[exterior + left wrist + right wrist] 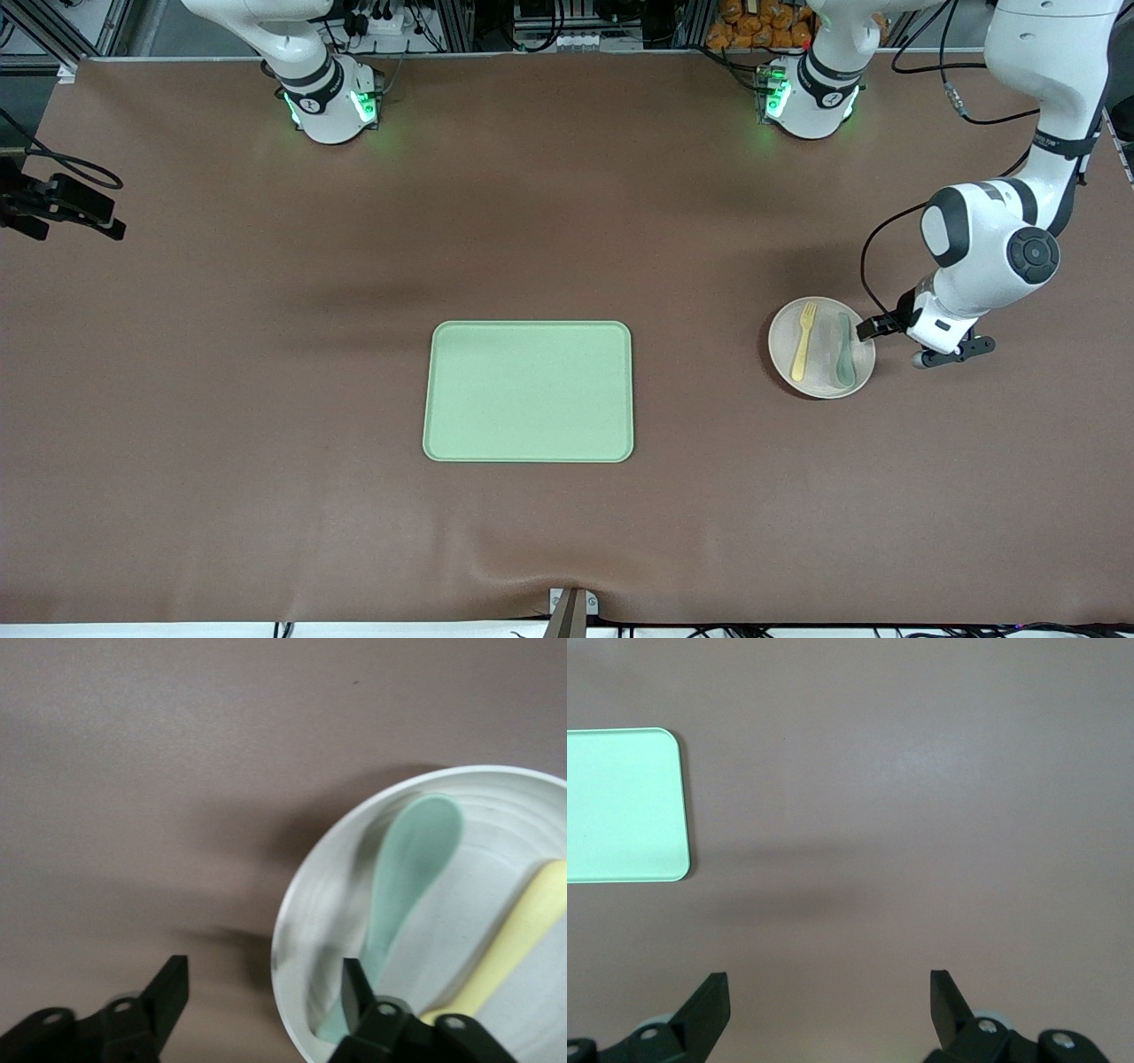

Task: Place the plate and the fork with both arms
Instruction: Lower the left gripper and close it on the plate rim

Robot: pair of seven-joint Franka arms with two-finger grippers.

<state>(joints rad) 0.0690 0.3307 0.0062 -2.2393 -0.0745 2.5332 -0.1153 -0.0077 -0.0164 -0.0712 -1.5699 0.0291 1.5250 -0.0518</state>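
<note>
table cover (266, 354): matt brown cloth-like sheet, smooth, slight wrinkle at its 6 o'clock edge | tray (529, 391): pale green plastic, satin | plate (783, 350): speckled off-white plastic, faint sheen | fork (803, 340): pale-yellow matt plastic | spoon (844, 350): grey-green smooth plastic | my fingers (173, 988): matt black plastic

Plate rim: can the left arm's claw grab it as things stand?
Probably yes. The left claw is open and straddles the plate rim, one finger inside, one outside. The spoon lies close to the inner finger and may get nudged; the fork lies clear.
</note>
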